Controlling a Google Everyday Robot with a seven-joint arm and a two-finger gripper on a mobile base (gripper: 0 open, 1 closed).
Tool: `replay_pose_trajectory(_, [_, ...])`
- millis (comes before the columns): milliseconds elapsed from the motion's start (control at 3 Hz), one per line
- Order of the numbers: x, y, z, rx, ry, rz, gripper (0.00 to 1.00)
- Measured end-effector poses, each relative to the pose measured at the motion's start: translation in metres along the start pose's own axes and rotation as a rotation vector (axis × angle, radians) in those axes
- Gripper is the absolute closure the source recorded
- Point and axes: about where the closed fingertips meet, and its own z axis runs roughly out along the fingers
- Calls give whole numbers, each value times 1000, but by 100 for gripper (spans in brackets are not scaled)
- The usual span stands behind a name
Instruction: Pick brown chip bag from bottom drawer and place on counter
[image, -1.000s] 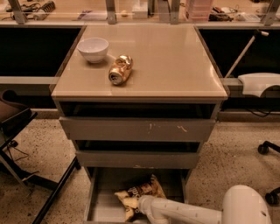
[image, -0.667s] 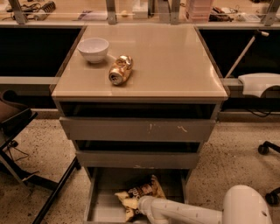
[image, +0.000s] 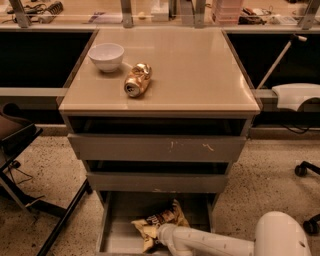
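**Bag grasp in the open bottom drawer**

The worktop (image: 200, 75) is the drop site. The bottom drawer (image: 116, 235) stands open at the near edge. The gripper (image: 162, 234) is inside it, against the near side of the chip bag (image: 164, 219); grip state cannot be told. The bag lies crumpled mid-drawer. Advice: pinch a firm fold, draw it nearward clear of the upper drawers, then lift and set down right of the bowl (image: 106, 55) and can (image: 137, 80).

Single high camera faces the cabinet (image: 156, 148) front, tilted down — counter (image: 200, 75) fills upper frame, bottom drawer (image: 119, 226) and gripper (image: 159, 235) at the lower edge.
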Motion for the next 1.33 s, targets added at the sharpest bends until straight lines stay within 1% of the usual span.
replay_pose_trajectory(667, [-4,2,-5,0,-1,-1,89])
replay_pose_trajectory(1000, [-65,12,-54,34,-141,-51,100])
replay_pose_trajectory(1333, [-145,17,-143,112,-360,-76,100])
